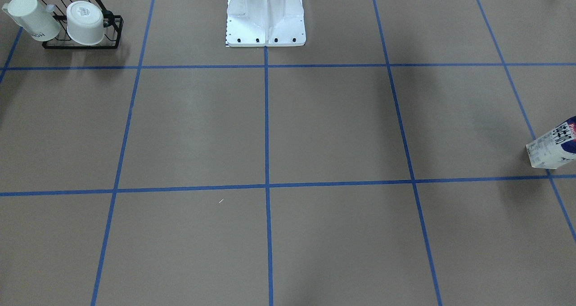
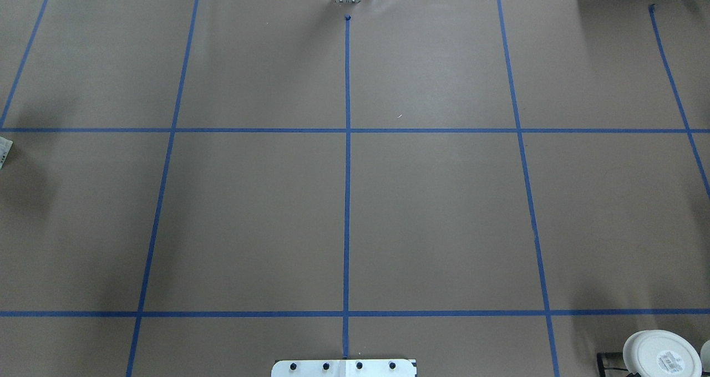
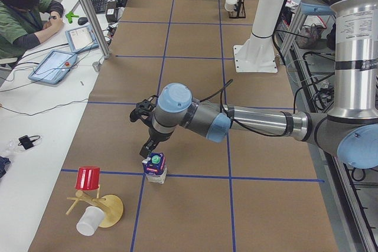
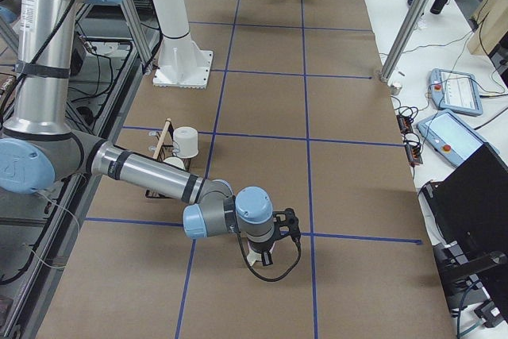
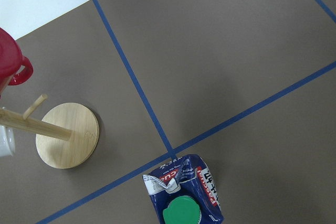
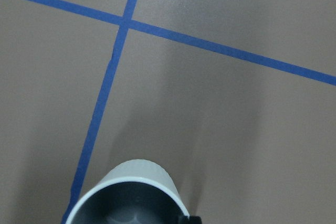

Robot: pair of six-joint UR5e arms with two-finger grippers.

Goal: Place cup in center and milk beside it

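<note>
Left gripper hangs just above the milk, and whether it's clenched or released I can't tell. Green cap, red "Pascual" label, carton upright at a tape crossing, far out on the pedestal's left. Right gripper sits over the cup, hold unclear, far to the pedestal's right.

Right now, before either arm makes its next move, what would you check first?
1. Milk upright, cap on: ok.
2. Left gripper just above the milk: ok.
3. Cup upright, mouth up: ok.
4. Center free of things: ok.
5. Right gripper shut; the left, open or shut: cannot tell.
6. Cup and milk at the center: not ok, both lie far from it.
</note>
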